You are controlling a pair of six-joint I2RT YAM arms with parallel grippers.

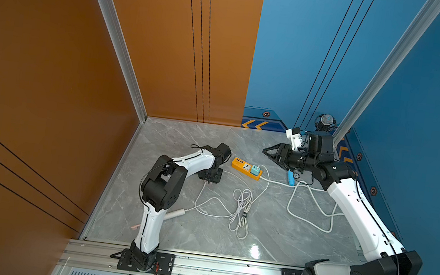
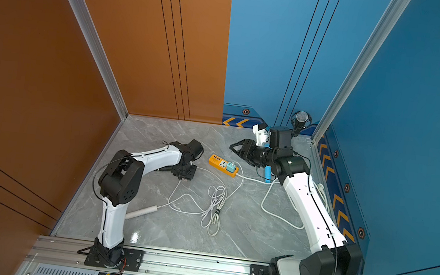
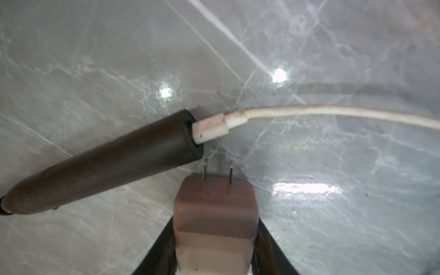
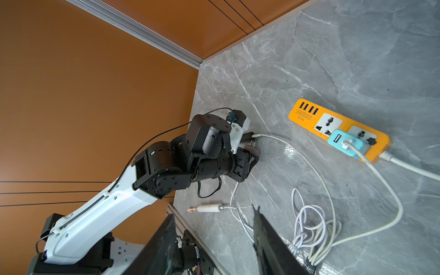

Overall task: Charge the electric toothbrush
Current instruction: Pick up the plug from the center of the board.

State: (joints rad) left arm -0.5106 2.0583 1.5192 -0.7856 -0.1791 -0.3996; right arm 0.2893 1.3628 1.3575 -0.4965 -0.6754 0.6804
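L gripper (image 1: pixel 209 176) pinches wall plug (image 3: pixel 215 209), prongs fwd; we see power strip (image 1: pixel 239 165) just right of it in both top views. R gripper (image 4: pixel 213 210) spread, empty.

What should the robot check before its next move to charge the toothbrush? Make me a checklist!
1. The beige two-prong plug sits between the fingers of the left claw: ok.
2. The left claw grips it firmly: cannot tell.
3. The metal prongs are straight and point away from the claw: ok.
4. The orange power strip has a free socket: ok.
5. The white cable is plugged into the white pink-tipped toothbrush: ok.
6. The right claw is open and empty: ok.
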